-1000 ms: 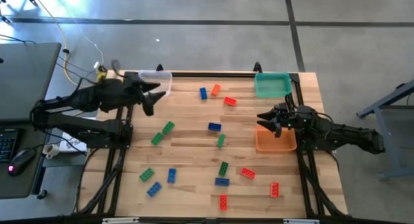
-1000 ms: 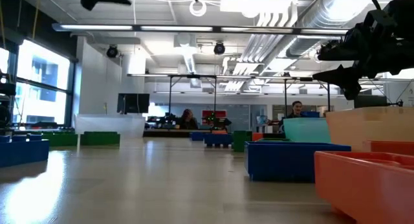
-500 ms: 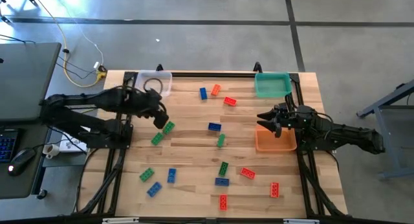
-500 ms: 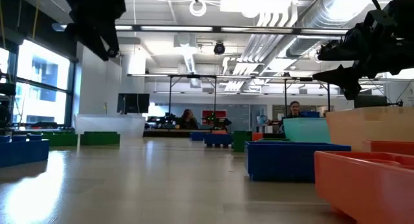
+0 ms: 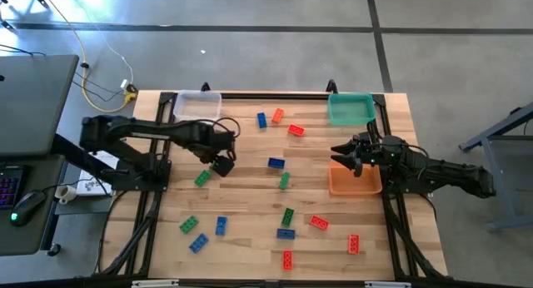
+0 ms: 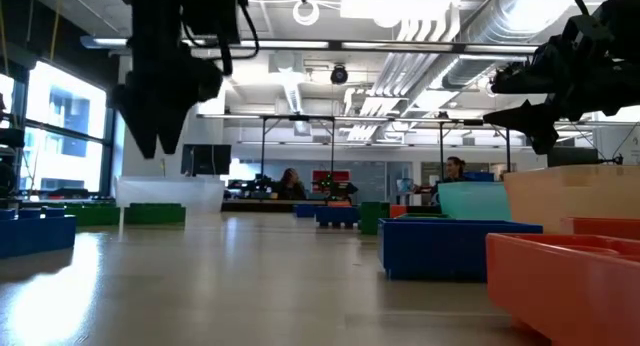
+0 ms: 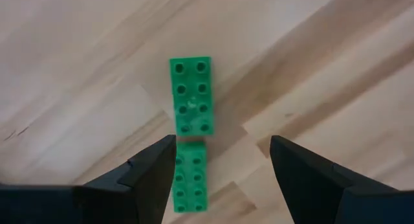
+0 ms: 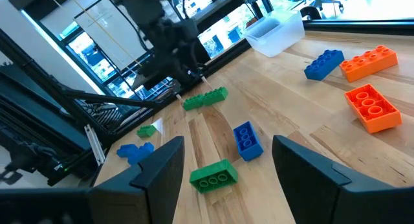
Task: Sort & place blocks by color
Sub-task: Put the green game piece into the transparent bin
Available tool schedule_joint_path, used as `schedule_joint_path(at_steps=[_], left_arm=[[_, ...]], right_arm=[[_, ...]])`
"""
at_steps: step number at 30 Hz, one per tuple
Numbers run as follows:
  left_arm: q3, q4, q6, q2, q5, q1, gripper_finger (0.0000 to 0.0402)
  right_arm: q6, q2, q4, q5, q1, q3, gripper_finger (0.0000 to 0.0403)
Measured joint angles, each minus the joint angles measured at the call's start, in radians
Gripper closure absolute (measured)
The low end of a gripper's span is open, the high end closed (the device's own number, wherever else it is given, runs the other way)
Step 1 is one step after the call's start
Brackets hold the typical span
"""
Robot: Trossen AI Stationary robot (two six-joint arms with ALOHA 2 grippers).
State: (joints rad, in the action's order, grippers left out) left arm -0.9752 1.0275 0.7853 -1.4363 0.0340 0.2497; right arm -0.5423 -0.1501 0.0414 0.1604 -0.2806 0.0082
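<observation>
Left wrist view: left gripper spread wide, empty, hovering above two green blocks lying end to end, table's left-centre. Right gripper unclenched, empty, above orange tray.

A pale wooden table with a dark frame along its edges carries everything. At its far edge a clear tray sits toward the left corner and a teal tray toward the right; an orange tray lies by the right edge, nearer than the teal one. Small studded blocks in red, green and blue are scattered flat across the boards, most of them singly and well apart. Two green blocks lie end to end, left of the middle. Several red ones lie toward the near right, and blue and green ones toward the near left.
</observation>
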Motion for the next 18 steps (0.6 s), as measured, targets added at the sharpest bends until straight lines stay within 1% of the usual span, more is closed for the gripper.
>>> schedule_joint_path(at_steps=[8, 14, 18], left_arm=[[0.0, -0.004, -0.036, -0.129, 0.001, 0.047, 0.0163], [0.0, -0.038, -0.083, -0.176, -0.027, 0.066, 0.0163], [0.0, -0.052, -0.089, -0.197, -0.024, 0.069, 0.0163]], right_arm=[[0.0, 0.0, 0.0, 0.0, 0.0, 0.0, 0.018], [0.0, 0.0, 0.0, 0.0, 0.0, 0.0, 0.018], [0.0, 0.0, 0.0, 0.0, 0.0, 0.0, 0.018]])
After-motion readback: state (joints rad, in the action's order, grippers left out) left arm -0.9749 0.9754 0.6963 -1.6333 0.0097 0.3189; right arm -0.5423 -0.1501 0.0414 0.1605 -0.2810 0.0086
